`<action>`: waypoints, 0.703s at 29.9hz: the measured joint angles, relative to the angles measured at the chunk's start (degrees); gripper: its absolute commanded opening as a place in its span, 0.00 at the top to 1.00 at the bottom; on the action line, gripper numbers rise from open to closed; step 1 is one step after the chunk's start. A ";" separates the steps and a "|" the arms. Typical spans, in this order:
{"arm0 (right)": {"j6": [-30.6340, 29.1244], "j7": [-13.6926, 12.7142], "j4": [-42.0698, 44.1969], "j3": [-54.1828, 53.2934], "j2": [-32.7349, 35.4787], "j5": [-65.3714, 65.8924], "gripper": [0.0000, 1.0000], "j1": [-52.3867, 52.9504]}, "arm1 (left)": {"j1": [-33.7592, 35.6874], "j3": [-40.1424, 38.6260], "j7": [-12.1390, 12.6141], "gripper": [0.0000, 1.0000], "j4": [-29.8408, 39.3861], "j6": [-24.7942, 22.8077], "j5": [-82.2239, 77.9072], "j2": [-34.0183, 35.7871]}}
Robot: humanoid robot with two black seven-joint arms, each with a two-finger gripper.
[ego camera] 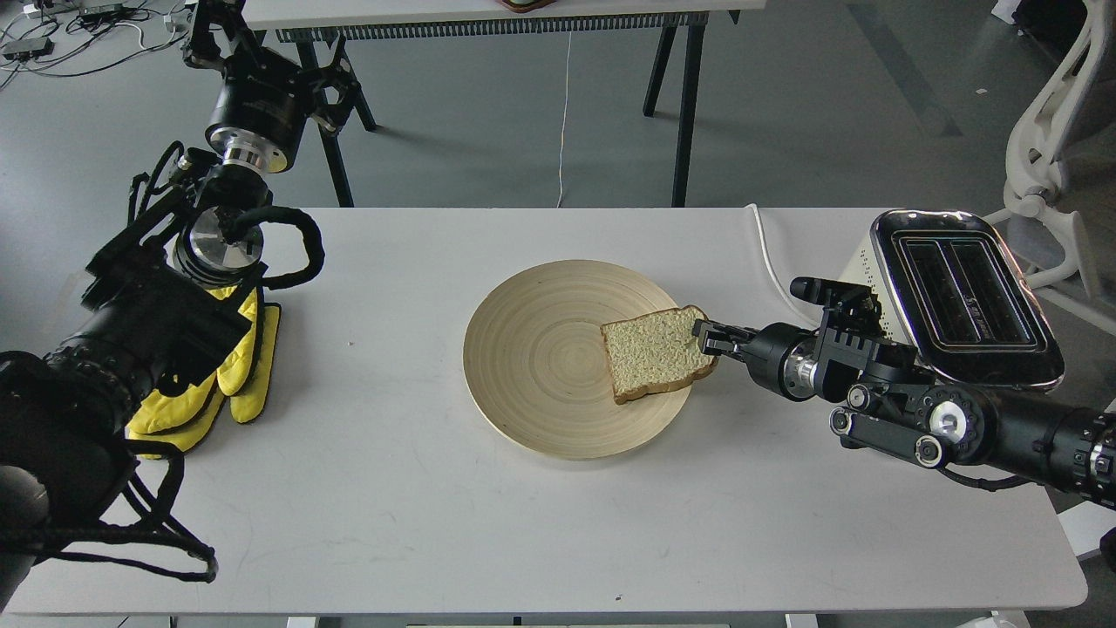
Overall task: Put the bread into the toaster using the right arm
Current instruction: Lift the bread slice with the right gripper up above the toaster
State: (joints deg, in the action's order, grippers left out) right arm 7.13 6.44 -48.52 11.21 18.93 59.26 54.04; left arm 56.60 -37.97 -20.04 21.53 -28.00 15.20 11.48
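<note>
At frame centre, a tan, brown-crusted bread slice lies on the right side of a round pale wooden plate; the black right gripper meets its right edge, jaws apparently closed on the crust. A cream toaster with chrome top stands at right; yellow gloves lie at left.

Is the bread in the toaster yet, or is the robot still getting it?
Not yet. The right gripper has reached the bread and is at its edge, over the wooden plate. Still left: lift it, carry it right, and drop it into the toaster, whose slots look empty.
</note>
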 measured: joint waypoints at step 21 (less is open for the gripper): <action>-1.77 -0.06 -10.10 -7.41 11.26 -0.89 1.00 11.37 | 0.00 0.00 0.00 0.00 0.00 0.00 0.00 0.04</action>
State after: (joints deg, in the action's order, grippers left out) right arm 5.36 6.38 -58.62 3.80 30.19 58.37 65.40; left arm 56.60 -37.97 -20.04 21.53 -28.00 15.20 11.52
